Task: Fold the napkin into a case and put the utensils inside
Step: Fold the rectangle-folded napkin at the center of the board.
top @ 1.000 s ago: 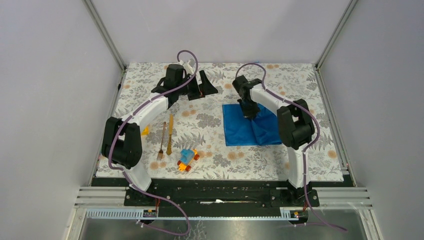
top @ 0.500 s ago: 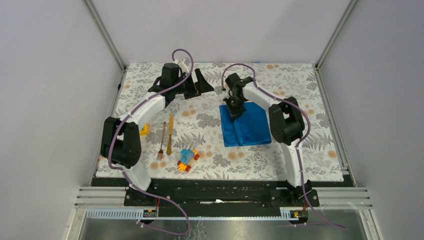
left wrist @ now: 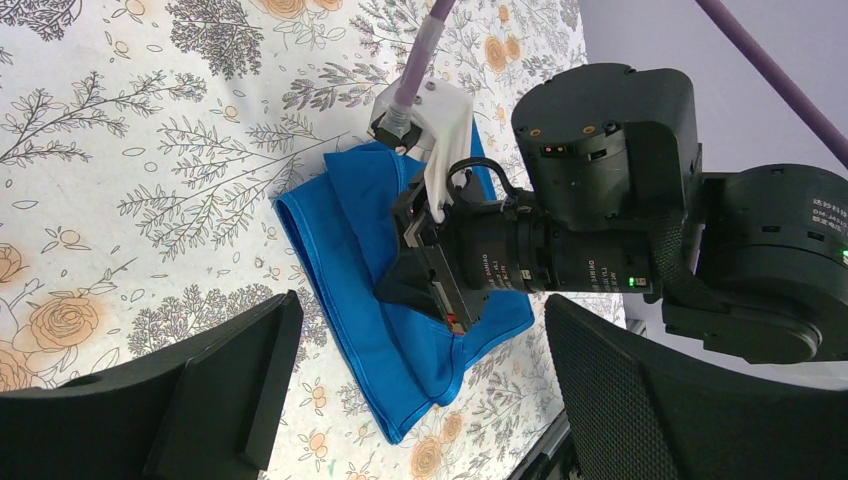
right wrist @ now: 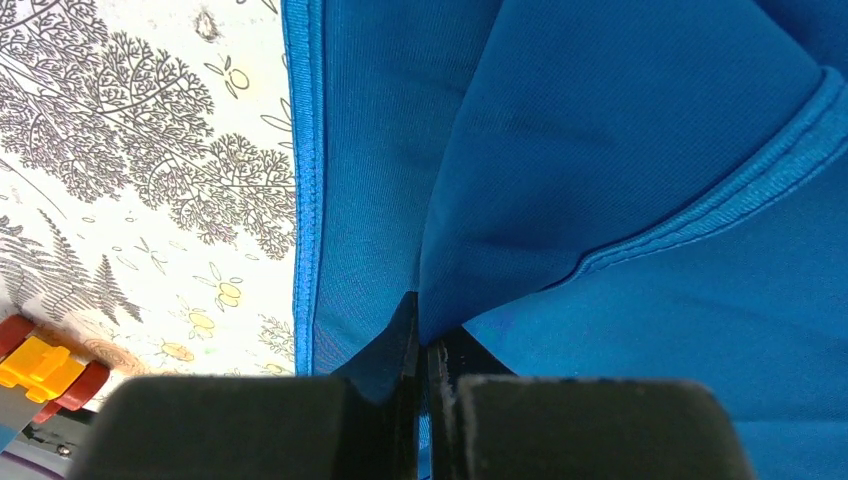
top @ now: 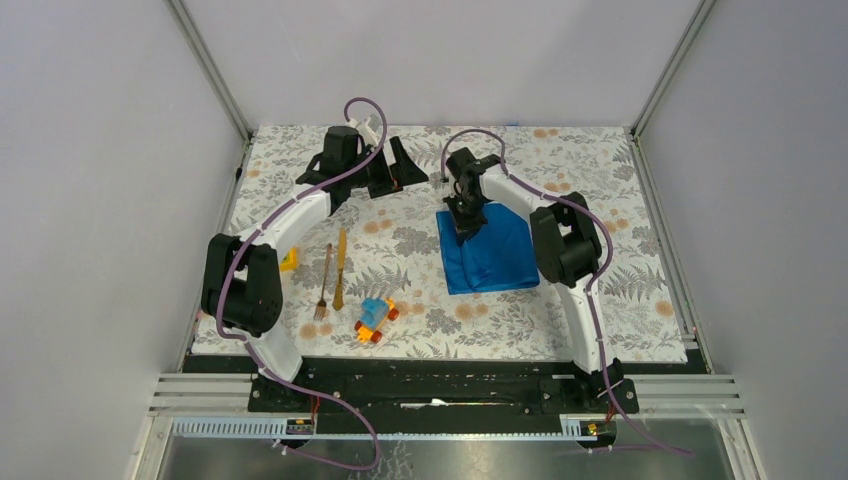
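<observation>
— What is the right gripper [right wrist: 428, 352] doing?
— Its jaws are pressed together on a raised fold of the napkin [right wrist: 620, 150], with blue cloth pinched between them.
— And the left gripper [top: 400, 170]?
— Spread wide, holding nothing, near the far edge of the table [top: 600, 160].
— Where does the napkin lie?
— Folded, right of centre. The fork [top: 324, 280] and knife [top: 340, 268] lie side by side on the left, well apart from it.
— Any writing?
— Small white print on the right arm's black housing [left wrist: 825, 215], too small to read
</observation>
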`<state>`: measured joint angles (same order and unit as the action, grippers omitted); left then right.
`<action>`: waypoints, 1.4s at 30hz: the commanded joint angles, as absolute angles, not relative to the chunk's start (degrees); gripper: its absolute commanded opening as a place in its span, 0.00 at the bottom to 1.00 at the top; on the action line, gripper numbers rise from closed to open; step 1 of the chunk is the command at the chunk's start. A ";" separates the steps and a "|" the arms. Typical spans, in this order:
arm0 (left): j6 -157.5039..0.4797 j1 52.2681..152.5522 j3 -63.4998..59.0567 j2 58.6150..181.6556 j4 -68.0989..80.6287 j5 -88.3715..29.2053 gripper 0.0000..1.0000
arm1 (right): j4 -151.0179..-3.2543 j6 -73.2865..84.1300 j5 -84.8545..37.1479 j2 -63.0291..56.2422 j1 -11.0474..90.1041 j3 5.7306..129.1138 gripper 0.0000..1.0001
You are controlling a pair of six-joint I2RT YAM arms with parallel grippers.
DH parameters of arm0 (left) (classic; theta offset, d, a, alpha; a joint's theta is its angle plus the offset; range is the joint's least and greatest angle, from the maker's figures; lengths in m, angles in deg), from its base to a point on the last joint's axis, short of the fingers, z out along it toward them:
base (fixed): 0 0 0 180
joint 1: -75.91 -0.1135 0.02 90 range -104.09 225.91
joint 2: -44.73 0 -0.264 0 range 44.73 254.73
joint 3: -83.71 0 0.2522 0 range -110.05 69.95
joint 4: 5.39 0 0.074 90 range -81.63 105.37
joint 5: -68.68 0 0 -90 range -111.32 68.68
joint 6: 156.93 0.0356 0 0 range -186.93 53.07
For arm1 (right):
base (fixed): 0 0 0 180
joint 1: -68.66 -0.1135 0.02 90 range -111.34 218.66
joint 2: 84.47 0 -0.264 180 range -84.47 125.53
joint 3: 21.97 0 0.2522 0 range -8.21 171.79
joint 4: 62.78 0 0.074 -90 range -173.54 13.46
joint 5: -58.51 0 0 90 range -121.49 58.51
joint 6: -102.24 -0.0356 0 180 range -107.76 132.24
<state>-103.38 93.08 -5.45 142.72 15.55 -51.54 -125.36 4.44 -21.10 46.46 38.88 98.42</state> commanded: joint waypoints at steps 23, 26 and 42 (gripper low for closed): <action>-102.98 92.76 -6.87 142.20 12.94 -52.36 0.96 | -124.67 -0.44 -18.48 40.93 37.16 96.08 0.41; -102.68 92.72 -6.95 142.15 13.14 -52.26 0.96 | -122.45 -3.17 -14.71 36.83 37.28 94.07 0.60; -100.88 93.77 -7.43 142.99 14.77 -50.44 0.96 | -92.79 -13.65 2.23 14.86 46.39 60.76 0.81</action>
<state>-102.44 92.88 -5.45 142.72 15.94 -51.06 -106.08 -8.60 -0.75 18.42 43.90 71.31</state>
